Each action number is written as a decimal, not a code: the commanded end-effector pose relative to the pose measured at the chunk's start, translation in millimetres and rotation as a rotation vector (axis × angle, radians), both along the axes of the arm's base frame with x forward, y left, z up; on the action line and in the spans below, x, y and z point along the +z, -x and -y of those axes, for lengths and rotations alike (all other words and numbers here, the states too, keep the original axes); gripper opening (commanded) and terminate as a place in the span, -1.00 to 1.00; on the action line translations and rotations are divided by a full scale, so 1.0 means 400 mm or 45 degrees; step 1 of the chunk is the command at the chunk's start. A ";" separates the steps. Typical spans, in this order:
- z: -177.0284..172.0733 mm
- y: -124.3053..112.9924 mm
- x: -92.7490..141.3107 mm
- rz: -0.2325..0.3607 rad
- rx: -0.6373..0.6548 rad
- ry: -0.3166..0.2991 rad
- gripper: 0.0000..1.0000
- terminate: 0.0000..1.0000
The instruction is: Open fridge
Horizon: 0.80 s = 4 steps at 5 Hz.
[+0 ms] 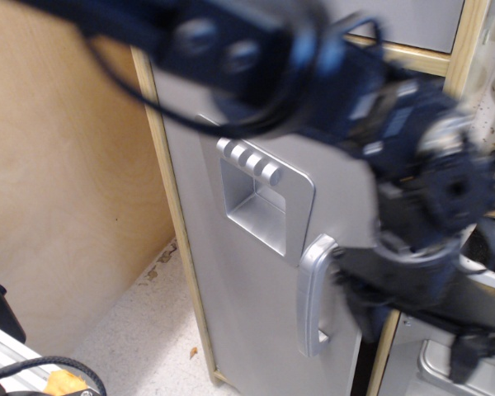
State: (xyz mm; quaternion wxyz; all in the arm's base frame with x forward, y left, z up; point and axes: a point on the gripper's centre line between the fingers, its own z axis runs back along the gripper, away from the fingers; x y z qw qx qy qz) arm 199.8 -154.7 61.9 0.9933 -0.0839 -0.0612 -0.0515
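Note:
The fridge's flat grey door point(231, 313) fills the middle, in its light wood frame point(169, 206). Its recessed silver dispenser panel point(260, 202) and silver loop handle point(312, 293) both show. A dark gap runs down the door's lower right edge, so the door stands a little ajar. My dark arm sweeps, blurred, across the top and down the right side, hiding the door's right edge and the shelves inside. My gripper point(466, 351) is a blur at the lower right, right of the handle and apart from it. I cannot tell whether it is open or shut.
A plywood wall point(66, 181) stands on the left above a speckled white floor point(132, 330). Black and orange gear point(33, 375) sits at the bottom left. A short grey panel point(421, 21) is above the fridge. The oven's grey front point(433, 367) is at the bottom right.

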 end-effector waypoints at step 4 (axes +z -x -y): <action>-0.002 -0.196 0.160 0.211 -0.167 -0.141 1.00 -1.00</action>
